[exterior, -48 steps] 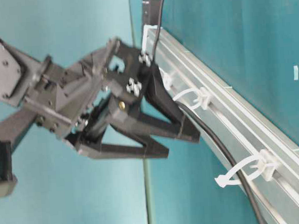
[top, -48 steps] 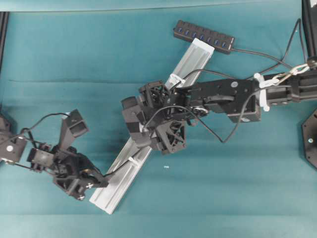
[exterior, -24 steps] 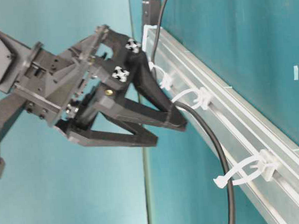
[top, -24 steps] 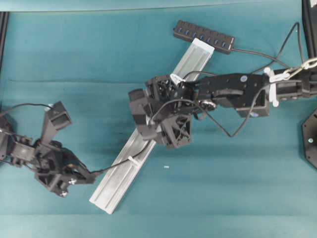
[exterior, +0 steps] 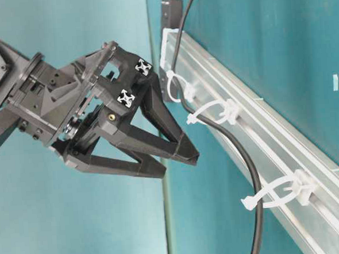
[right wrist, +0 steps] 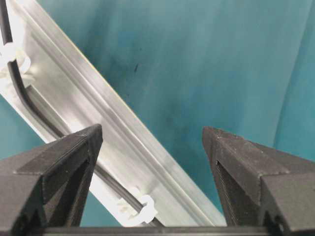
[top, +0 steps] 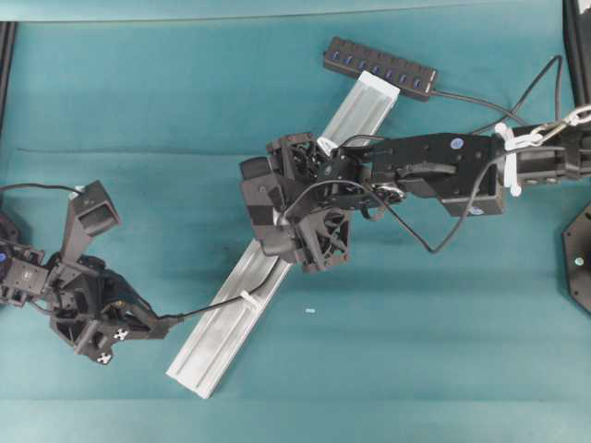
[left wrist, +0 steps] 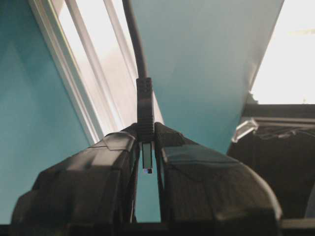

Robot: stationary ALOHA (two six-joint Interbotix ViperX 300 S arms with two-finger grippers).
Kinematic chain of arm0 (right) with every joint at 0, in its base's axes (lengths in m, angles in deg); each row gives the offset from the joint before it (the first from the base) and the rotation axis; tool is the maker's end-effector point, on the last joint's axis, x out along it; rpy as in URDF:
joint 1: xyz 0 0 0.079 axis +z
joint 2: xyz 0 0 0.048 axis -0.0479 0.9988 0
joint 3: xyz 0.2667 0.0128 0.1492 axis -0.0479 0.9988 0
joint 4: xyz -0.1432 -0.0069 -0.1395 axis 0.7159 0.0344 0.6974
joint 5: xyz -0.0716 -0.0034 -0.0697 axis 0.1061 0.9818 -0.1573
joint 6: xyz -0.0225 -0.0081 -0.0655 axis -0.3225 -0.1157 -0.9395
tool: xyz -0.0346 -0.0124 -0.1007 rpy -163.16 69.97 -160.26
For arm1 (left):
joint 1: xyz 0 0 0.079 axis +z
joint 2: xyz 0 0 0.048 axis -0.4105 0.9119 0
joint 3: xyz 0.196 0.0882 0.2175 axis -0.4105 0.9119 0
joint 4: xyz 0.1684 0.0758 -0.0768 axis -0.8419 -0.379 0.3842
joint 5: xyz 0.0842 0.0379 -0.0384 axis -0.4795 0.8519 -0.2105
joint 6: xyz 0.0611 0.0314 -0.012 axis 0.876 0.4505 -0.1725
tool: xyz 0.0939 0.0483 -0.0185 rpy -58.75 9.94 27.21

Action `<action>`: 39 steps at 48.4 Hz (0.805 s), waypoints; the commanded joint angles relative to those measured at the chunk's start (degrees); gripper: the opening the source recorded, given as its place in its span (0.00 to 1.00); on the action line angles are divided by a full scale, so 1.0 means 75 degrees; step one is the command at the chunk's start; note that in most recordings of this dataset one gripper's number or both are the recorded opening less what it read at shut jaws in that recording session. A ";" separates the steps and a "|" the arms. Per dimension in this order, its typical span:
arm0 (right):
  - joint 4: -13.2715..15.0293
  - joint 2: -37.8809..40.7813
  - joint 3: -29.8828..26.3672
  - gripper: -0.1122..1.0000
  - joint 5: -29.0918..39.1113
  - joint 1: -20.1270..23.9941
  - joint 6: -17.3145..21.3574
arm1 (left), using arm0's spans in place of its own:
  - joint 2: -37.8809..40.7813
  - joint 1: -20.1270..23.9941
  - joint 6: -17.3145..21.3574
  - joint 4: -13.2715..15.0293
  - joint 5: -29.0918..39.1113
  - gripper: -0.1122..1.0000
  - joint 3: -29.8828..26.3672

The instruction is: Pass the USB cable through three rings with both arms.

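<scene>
Overhead: the USB cable point(top: 208, 308) is run along the rail point(top: 277, 268), leaving its lower end to the left hand point(top: 152, 323), which is clamped on it. The right hand point(top: 295, 242) is held above the rail's middle.

Table level: the cable is seen threaded through the rings point(exterior: 277, 194).

Left wrist: the plug point(left wrist: 145, 115) is pinched between closed fingers point(left wrist: 113, 147).

Right wrist: the fingers point(right wrist: 74, 147) are spread wide, holding nothing, over the rail.

The left gripper point(top: 164, 320) is clamped tight, the right gripper point(right wrist: 152, 147) spread wide, pointing down.
</scene>
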 commanded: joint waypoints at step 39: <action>0.0000 -0.0070 -0.0070 0.88 -0.0141 0.0105 0.0094 | -0.0176 -0.0035 0.0035 -0.0023 -0.0129 0.19 -0.0176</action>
